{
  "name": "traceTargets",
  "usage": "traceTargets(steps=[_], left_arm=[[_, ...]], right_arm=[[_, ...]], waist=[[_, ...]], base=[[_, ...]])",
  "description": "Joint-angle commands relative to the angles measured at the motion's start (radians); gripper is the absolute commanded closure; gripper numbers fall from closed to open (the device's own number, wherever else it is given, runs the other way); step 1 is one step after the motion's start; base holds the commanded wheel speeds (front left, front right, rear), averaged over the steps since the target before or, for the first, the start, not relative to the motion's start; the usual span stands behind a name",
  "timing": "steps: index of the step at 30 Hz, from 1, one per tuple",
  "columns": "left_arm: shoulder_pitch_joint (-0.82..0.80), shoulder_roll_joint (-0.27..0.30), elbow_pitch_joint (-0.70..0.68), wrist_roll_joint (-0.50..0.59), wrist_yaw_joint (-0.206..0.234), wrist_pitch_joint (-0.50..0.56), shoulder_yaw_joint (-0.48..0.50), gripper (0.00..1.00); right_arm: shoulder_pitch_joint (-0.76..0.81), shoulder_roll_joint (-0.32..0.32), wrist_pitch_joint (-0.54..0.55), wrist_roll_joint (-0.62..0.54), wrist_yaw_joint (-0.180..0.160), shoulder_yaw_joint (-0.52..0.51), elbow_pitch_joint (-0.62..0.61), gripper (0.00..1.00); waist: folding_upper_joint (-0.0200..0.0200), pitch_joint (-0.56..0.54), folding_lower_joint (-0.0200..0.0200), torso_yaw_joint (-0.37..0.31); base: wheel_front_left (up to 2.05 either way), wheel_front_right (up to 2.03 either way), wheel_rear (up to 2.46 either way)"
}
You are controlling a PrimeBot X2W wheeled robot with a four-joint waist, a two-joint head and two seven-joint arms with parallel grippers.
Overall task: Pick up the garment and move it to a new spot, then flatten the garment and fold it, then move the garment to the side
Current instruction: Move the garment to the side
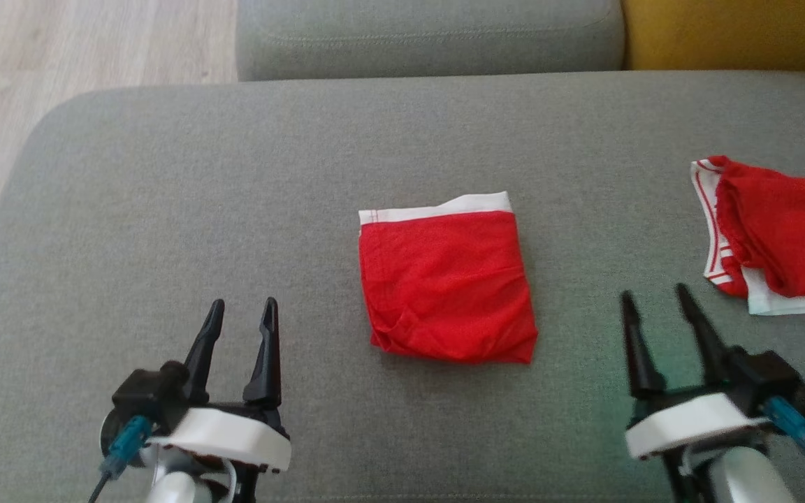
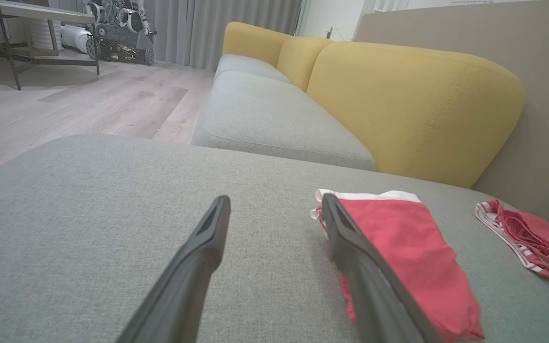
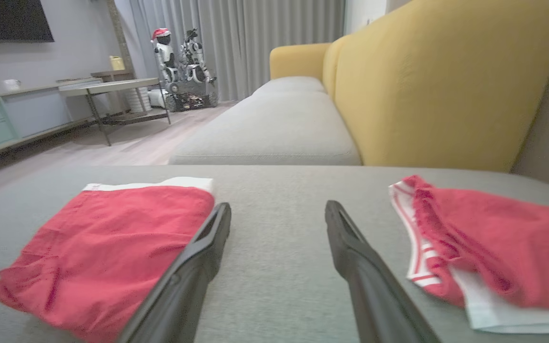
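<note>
Where the grey woven cushion (image 1: 165, 209) spreads broad and flat, the folded garment (image 1: 448, 286) lies at its middle, a soft red square with a white waistband (image 1: 437, 208) along its far edge. The left gripper (image 1: 243, 307) and right gripper (image 1: 654, 293) flank it, both spread wide and holding nothing. A crumpled red piece (image 1: 780, 230) lies farther right.
</note>
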Motion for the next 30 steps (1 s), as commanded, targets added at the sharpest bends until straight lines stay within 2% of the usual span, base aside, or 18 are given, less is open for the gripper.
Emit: traceTargets(steps=[1, 6, 9, 14, 22, 23, 24, 30], left_arm=[[-0.042, 0.001, -0.028, 0.012, -0.002, -0.012, 0.021, 0.00], [-0.061, 0.001, -0.020, 0.009, -0.006, -0.012, 0.012, 0.00], [-0.075, 0.001, -0.015, 0.003, -0.007, -0.012, 0.000, 0.00], [-0.094, 0.001, -0.011, -0.002, -0.005, -0.012, -0.017, 0.00], [-0.111, 0.001, -0.005, -0.003, 0.000, -0.012, -0.023, 0.00], [-0.111, 0.001, -0.005, -0.002, 0.001, -0.012, -0.022, 0.00], [-0.111, 0.001, -0.005, -0.002, 0.002, -0.012, -0.022, 0.00], [-0.111, 0.001, -0.003, 0.000, 0.003, -0.012, -0.016, 0.00]], right_arm=[[-0.053, 0.004, 0.012, 0.037, -0.001, 0.047, -0.022, 0.00], [-0.122, 0.011, 0.064, 0.158, -0.001, 0.128, 0.021, 0.00], [-0.191, 0.013, 0.102, 0.223, -0.001, 0.173, 0.103, 0.00], [-0.276, 0.014, 0.135, 0.252, -0.001, 0.203, 0.244, 0.00], [-0.382, 0.019, 0.114, 0.286, -0.001, 0.251, 0.426, 0.00], [-0.393, 0.018, 0.110, 0.284, -0.001, 0.262, 0.444, 0.56], [-0.402, 0.017, 0.099, 0.282, -0.001, 0.269, 0.460, 1.00], [-0.446, 0.001, 0.040, 0.240, -0.001, 0.309, 0.525, 1.00]], waist=[[0.0000, 0.012, 0.0000, 0.009], [0.0000, 0.044, 0.0000, 0.035], [0.0000, 0.069, 0.0000, 0.060], [0.0000, 0.096, 0.0000, 0.095], [0.0000, 0.124, 0.0000, 0.123], [0.0000, 0.126, 0.0000, 0.123], [0.0000, 0.127, 0.0000, 0.122], [0.0000, 0.127, 0.0000, 0.099]], base=[[0.00, 0.00, 0.00], [0.00, 0.00, 0.00], [0.00, 0.00, 0.00], [0.00, 0.00, 0.00], [0.00, 0.00, 0.00], [0.00, 0.00, 0.00], [0.00, 0.00, 0.00], [0.00, 0.00, 0.00]])
